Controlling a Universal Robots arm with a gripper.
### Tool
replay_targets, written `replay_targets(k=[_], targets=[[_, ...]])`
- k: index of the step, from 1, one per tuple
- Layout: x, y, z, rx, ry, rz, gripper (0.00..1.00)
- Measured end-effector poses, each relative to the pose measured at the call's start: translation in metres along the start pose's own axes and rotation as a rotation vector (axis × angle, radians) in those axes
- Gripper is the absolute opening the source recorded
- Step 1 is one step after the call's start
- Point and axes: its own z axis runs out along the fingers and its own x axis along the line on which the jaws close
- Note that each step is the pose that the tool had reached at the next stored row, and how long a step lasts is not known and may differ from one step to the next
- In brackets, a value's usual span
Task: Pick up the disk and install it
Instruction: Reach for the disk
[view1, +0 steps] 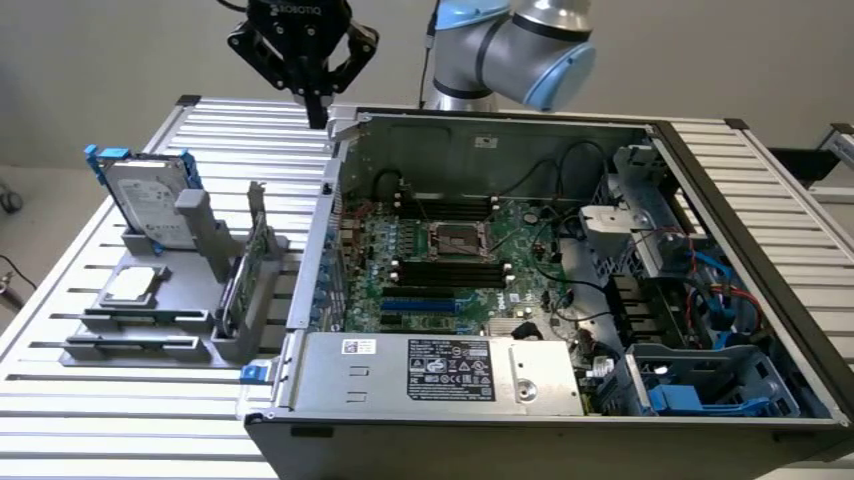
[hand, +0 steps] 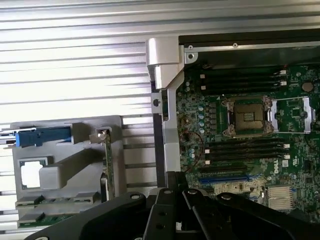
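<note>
Your arm bends at the wrist so that the gripper points straight down, high in the exterior view's left half. You have its black fingers drawn together, tip against tip.

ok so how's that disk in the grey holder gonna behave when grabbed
The disk looks like a rigid metal slab, so probably stiff and dense. It stands on edge in the grey holder, so a sideways push might tip it. Smooth faces may slip.

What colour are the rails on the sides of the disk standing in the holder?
Bright blue, on the disk; clearest in the exterior view.
</note>
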Motion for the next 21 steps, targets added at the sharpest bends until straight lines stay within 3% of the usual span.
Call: replay_targets(k=[7, 21], targets=[[0.032, -0.0002, 0.0009, 0.0006, -0.0001, 0.000, 0.11], [0.097, 0.0056, 0.0108, 0.0087, 0.0015, 0.000, 0.11]])
